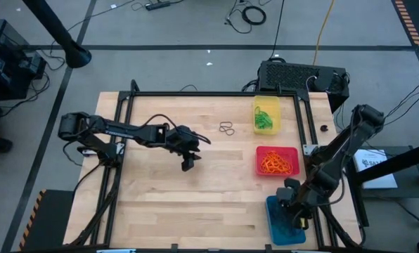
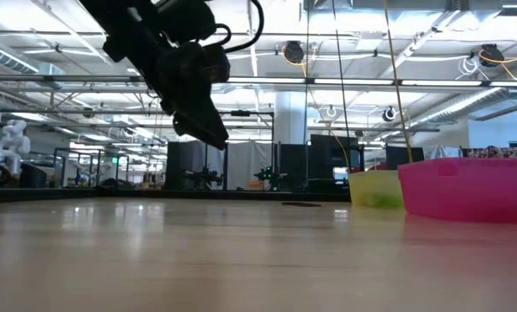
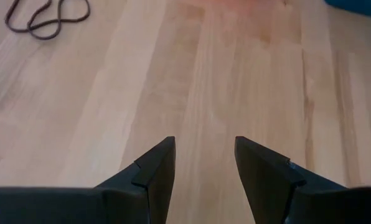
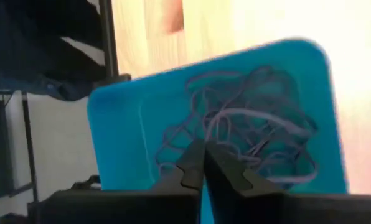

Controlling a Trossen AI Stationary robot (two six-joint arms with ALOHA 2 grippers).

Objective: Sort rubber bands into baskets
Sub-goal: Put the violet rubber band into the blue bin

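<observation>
High view: left hand (image 1: 189,159) hangs released over the bare wooden tabletop (image 1: 195,197); just right of it lie two dark rubber bands (image 1: 227,128). Further right, yellow basket (image 1: 266,114) holds green bands, red basket (image 1: 277,161) orange ones. Right hand (image 1: 292,213), clenched and grasping nothing visible, hovers over the blue basket (image 1: 285,223) of dark bands

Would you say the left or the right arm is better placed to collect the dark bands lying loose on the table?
Left, probably. The left gripper hangs open above bare wood near the loose dark bands, while the right gripper is shut over the blue basket.
</observation>
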